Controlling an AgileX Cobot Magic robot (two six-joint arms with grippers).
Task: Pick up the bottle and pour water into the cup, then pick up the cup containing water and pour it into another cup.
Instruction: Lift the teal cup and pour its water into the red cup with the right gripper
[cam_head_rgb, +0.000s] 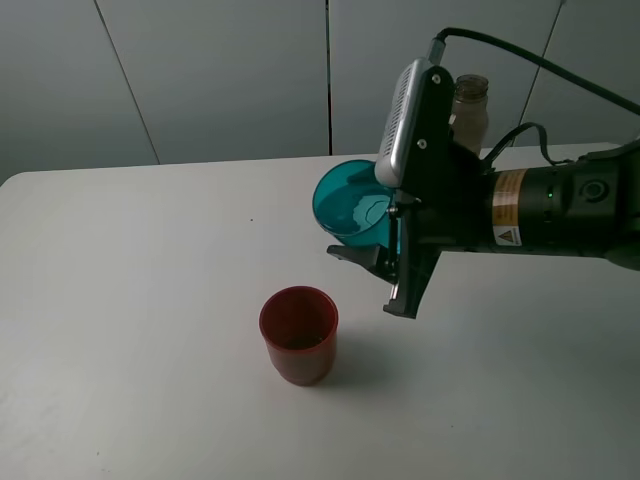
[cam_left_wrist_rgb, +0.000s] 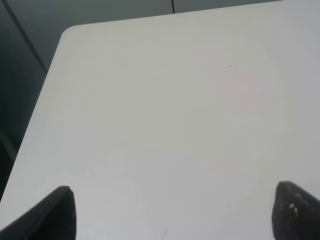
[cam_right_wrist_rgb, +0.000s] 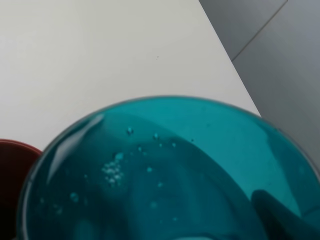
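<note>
My right gripper is shut on the teal-blue cup and holds it in the air, tipped over with its mouth turned left. The right wrist view is filled by this cup, with water and small bubbles inside. The dark red cup stands upright on the table, below and left of the held cup, and its rim shows beside the teal one. The grey-brown bottle stands behind the right arm, mostly hidden. My left gripper is open over bare table and is out of the exterior high view.
The white table has a rounded far-left corner and a left edge with a dark drop beyond it. Grey wall panels rise behind the table's back edge. The right arm's black body stretches across the right side.
</note>
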